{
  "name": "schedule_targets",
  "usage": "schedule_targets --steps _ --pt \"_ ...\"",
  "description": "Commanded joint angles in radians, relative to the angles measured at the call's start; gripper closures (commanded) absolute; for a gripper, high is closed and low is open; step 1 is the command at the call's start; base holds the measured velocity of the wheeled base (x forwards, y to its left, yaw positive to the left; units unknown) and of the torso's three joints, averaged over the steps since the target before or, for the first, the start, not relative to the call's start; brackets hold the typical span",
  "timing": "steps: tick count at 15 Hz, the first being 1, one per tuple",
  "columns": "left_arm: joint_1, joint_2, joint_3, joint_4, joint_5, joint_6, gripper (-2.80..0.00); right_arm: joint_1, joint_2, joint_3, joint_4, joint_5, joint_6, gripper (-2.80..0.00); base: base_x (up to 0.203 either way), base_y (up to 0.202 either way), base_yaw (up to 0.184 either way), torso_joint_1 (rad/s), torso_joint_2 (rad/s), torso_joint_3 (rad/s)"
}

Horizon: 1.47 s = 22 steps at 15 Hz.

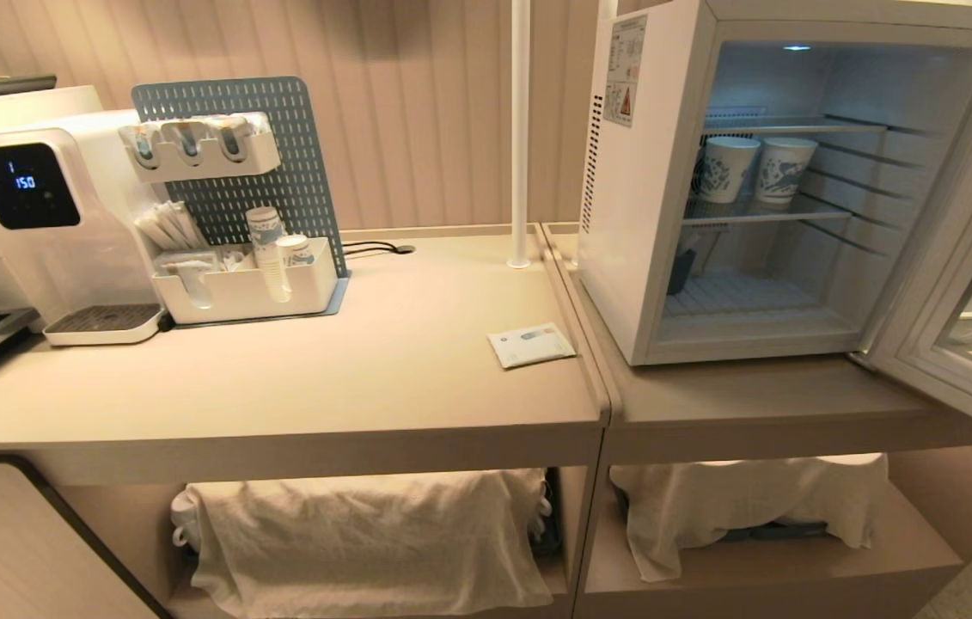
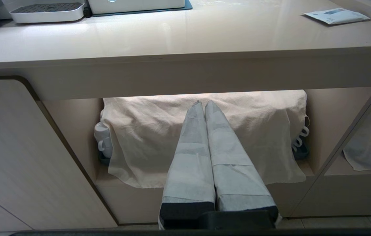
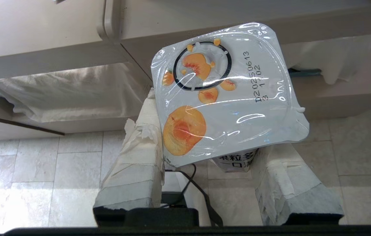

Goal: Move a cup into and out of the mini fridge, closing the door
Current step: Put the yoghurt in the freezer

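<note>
Nearest, at four o'clock by the frame edge, the right gripper (image 3: 205, 164) is clamped on the cup (image 3: 224, 95), just beside the open door (image 1: 950, 284). At one o'clock, the mini fridge (image 1: 632, 215) gapes, bottom shelf bare. Left gripper (image 2: 204, 108) pressed together below the counter (image 2: 185, 36).

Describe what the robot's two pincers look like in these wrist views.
Left pincer: two long tapering fingers wrapped in pale grey-white tape, set on black blocks. Right pincer: the same build, its whitish tape wrapping rumpled and frayed at the edges, with a thin black cable looping between the fingers above the black base.
</note>
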<state>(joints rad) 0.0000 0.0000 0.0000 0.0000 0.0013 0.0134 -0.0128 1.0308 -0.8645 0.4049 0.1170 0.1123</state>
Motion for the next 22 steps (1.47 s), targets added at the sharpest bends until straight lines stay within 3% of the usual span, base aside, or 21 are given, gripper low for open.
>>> schedule_targets --steps 1,4,17,22 --pt "0.0 0.0 0.0 0.0 0.0 0.0 0.0 0.0 0.151 0.004 -0.065 0.022 0.0 0.0 0.0 0.0 0.0 0.0 0.0 0.0" --pt "0.0 0.0 0.0 0.0 0.0 0.0 0.0 0.002 0.256 0.039 -0.195 0.068 -0.004 0.0 0.0 0.0 0.0 0.0 0.0 0.0" --pt "0.0 0.0 0.0 0.0 0.0 0.0 0.0 0.004 0.42 0.04 -0.256 0.077 -0.007 0.0 0.0 0.0 0.0 0.0 0.0 0.0" --pt "0.0 0.0 0.0 0.0 0.0 0.0 0.0 0.003 0.529 0.037 -0.453 0.098 0.004 0.0 0.0 0.0 0.0 0.0 0.0 0.0"
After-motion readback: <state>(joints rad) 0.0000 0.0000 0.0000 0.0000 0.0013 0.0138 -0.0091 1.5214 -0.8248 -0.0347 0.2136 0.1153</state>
